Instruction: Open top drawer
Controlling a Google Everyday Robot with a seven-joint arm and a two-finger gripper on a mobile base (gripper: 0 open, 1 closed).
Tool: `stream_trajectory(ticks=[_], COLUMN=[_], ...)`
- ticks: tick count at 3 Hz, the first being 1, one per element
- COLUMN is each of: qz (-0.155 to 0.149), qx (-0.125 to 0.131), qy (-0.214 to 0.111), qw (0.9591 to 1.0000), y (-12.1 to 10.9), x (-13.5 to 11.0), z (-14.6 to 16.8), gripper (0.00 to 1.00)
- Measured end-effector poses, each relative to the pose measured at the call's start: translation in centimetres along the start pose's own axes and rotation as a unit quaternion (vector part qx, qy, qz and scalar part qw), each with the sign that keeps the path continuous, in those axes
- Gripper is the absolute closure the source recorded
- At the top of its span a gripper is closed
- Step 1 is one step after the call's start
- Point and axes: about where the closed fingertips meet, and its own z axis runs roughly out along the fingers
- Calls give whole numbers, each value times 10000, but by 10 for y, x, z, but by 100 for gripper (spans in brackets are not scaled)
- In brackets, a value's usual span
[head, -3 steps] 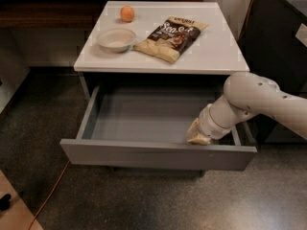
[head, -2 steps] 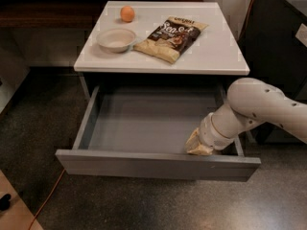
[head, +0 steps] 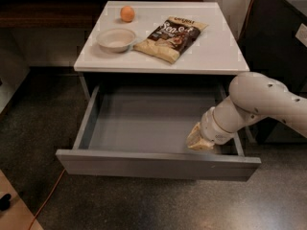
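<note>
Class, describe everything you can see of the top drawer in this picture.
The top drawer is a wide, shallow grey box with a flat, plain front panel and no handle. It stands far open below the white cabinet top, its grey floor and side walls in view. The gripper reaches inside near its right end, just behind the front panel, not quite touching it.

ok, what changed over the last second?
The drawer slid a little further out toward the camera, and the gripper, inside at its front right corner, came along with it. Most of that happened early; little has moved since. Bowl, orange and snack bag on top stayed put.
</note>
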Motion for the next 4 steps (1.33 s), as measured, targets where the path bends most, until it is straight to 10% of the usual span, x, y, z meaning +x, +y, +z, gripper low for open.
stream_trajectory(ticks=[4], qz=[-247], qx=[602], qy=[-107], qw=[9978], y=[-24], x=[-21], z=[-49], gripper=[100])
